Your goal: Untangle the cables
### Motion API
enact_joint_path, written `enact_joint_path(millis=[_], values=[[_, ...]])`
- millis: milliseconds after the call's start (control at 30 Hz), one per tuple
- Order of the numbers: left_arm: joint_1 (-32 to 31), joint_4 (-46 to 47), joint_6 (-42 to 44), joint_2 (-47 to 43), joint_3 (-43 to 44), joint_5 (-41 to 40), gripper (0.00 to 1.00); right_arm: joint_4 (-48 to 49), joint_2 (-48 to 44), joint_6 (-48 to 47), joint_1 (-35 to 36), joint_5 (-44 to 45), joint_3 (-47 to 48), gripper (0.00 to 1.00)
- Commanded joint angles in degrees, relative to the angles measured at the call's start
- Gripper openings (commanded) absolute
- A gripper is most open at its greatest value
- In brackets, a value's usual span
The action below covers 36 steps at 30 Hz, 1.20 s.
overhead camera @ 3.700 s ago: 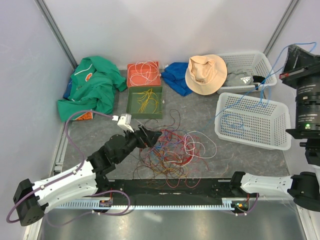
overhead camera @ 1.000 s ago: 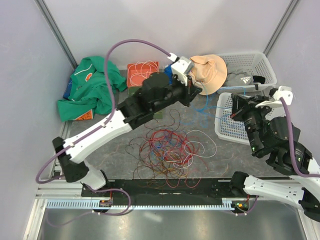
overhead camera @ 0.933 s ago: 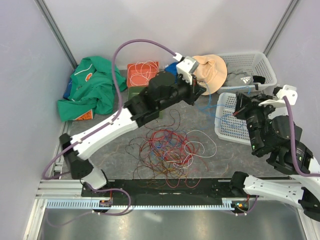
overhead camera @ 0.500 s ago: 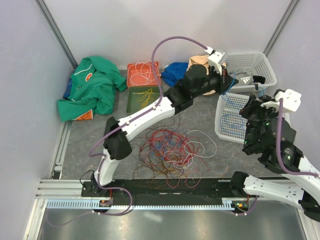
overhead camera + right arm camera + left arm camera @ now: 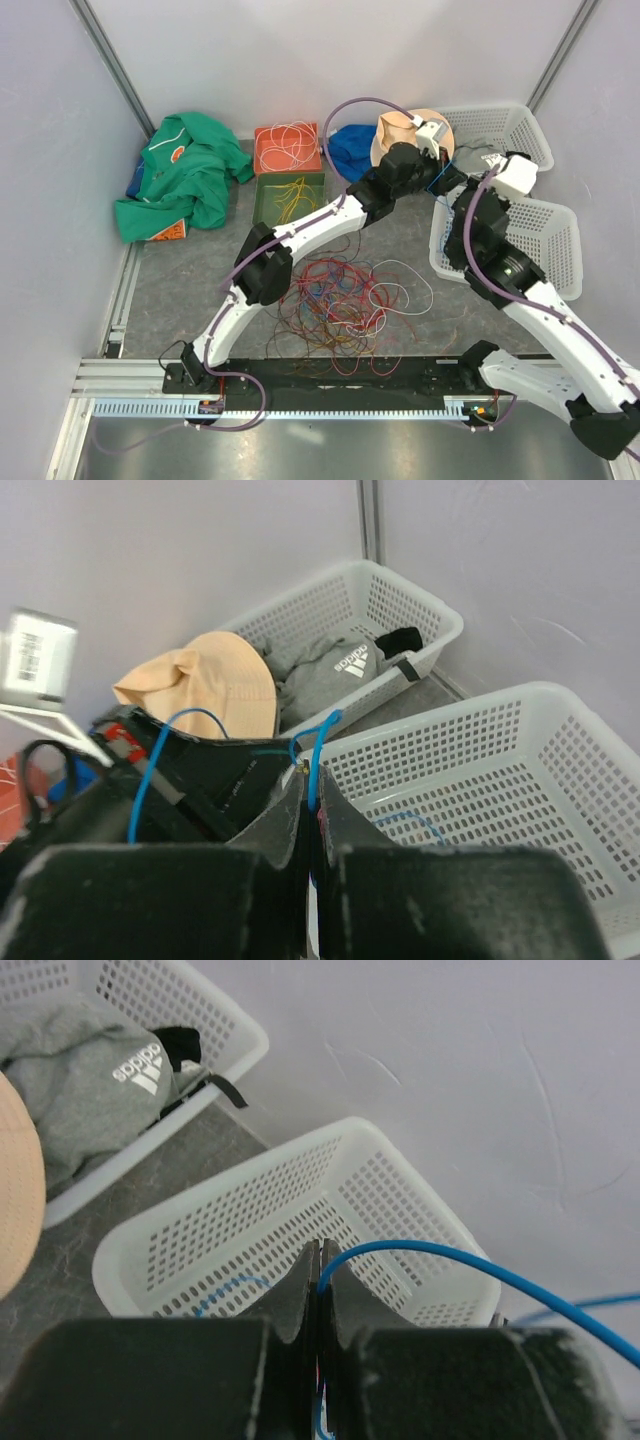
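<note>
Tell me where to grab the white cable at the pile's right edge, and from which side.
Probably at the far-right bend of the white cable, where its loop lies flat on bare table, clear of the red tangle. Come straight down from above, claw across the strand. The left claw and right claw both pinch the blue cable now.

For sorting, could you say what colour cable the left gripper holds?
Blue cable; left wrist view shows it best.

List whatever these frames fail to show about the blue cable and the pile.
- Top view: strands in the cable pile are too thin to tell which crosses which.
- Top view: dark arm links cover the fingertips of the left gripper and right gripper.
- Left wrist: the blue cable runs off the right edge, end unseen.
</note>
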Motion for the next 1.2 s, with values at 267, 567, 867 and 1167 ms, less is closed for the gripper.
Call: enact_joint_path(millis=[267,567,867,1167], values=[[0.10,8.49,-4.27,7.93,8.01,5.36,0.02,0.21,1.12,18.13,-24.08,-17.14,-9.81,0.00],[-1.21,7.36,-3.93,9.86,5.63,11.25,0.05,-4.26,3.92,30.36,-30.94,-27.25,-13.69,0.13],[-1.83,0.85,-0.24,8.02,6.51,10.82,1.00,-6.90,0.07,31.16,-31.29,-27.96,-10.44,0.96],[-3.06,-9.61,9.52,-2.32,0.82,-2.97,1.00,-8.14,-8.27,28.97,-31.29,-37.35,-7.98,0.98]])
